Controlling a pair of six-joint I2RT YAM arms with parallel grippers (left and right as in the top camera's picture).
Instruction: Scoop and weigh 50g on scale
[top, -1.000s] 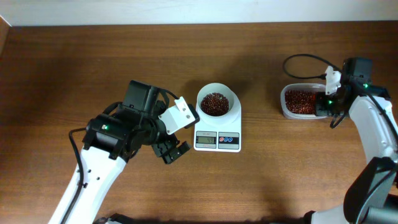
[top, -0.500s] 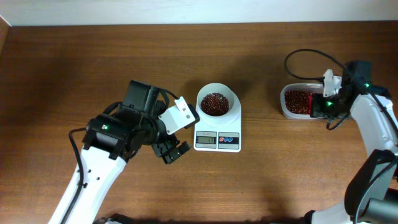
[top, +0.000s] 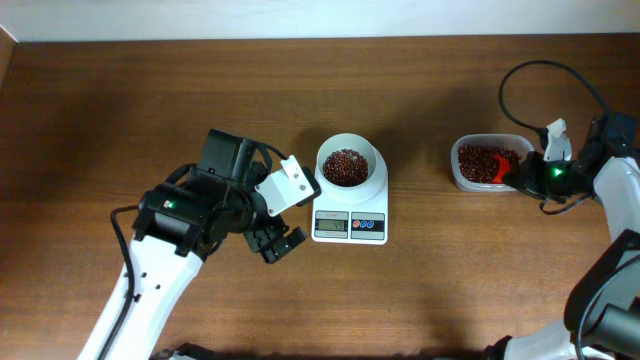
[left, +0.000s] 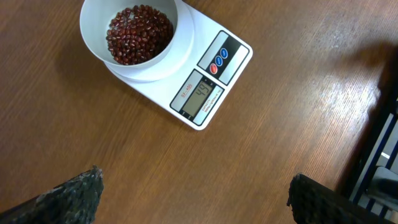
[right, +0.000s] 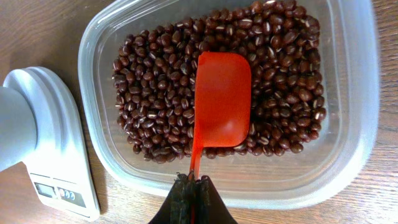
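The white scale (top: 350, 226) sits mid-table with a white bowl (top: 348, 166) of red beans on its platform. In the left wrist view the scale (left: 205, 81) and bowl (left: 134, 31) lie ahead of my left gripper (left: 194, 186). That gripper is open and empty, hovering left of the scale (top: 278, 243). My right gripper (right: 193, 183) is shut on the thin handle of a red scoop (right: 222, 99). The scoop rests on the beans inside the clear tub (right: 348, 124), and no beans show on its red face. From overhead the scoop (top: 506, 168) lies at the tub's right end.
The clear tub of beans (top: 460, 175) stands right of the scale. A black cable (top: 520, 80) loops above the right arm near the table's right edge. The left arm (top: 170, 220) covers the left-front area.
The right arm has drawn back to the right, and the red scoop now shows over the beans at the tub's right end. The left arm has not moved.
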